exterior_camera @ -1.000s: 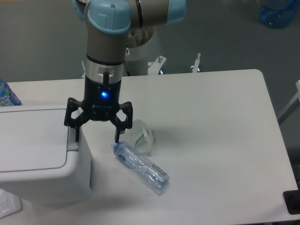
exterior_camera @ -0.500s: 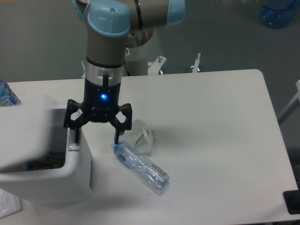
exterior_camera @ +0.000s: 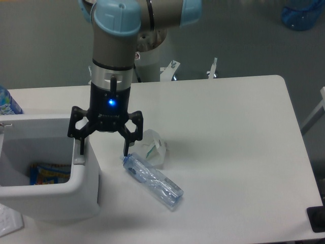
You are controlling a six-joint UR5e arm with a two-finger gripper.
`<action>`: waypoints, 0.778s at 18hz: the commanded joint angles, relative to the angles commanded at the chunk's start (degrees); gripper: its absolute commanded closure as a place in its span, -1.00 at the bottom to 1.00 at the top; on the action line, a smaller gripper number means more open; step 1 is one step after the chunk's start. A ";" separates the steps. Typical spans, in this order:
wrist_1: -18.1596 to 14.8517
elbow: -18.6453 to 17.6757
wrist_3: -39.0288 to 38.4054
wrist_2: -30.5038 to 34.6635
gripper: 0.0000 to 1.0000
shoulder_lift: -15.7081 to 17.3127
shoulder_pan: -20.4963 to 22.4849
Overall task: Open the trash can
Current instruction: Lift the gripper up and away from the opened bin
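Note:
The white boxy trash can [exterior_camera: 61, 195] stands at the table's front left with its top open, and colourful wrappers [exterior_camera: 48, 173] lie at the bottom. The lid is out of sight. My gripper [exterior_camera: 103, 151] hangs open at the can's right rim. Its left finger [exterior_camera: 81, 146] points down onto the grey tab [exterior_camera: 77, 158] on that rim, and its right finger [exterior_camera: 126, 146] hangs outside the can above the table. Nothing is held between them.
A clear crushed plastic bottle [exterior_camera: 153, 181] lies on the table just right of the gripper. A crumpled clear plastic piece [exterior_camera: 154, 147] sits behind it. A blue-labelled bottle [exterior_camera: 7, 103] shows at the left edge, and a blue jug [exterior_camera: 302, 12] stands on the floor top right.
The trash can lid was flat and shut one second ago, swung up half a second ago, and is now fully open. The gripper has barely moved.

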 joint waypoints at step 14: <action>-10.01 -0.52 36.81 20.66 -1.00 2.28 12.21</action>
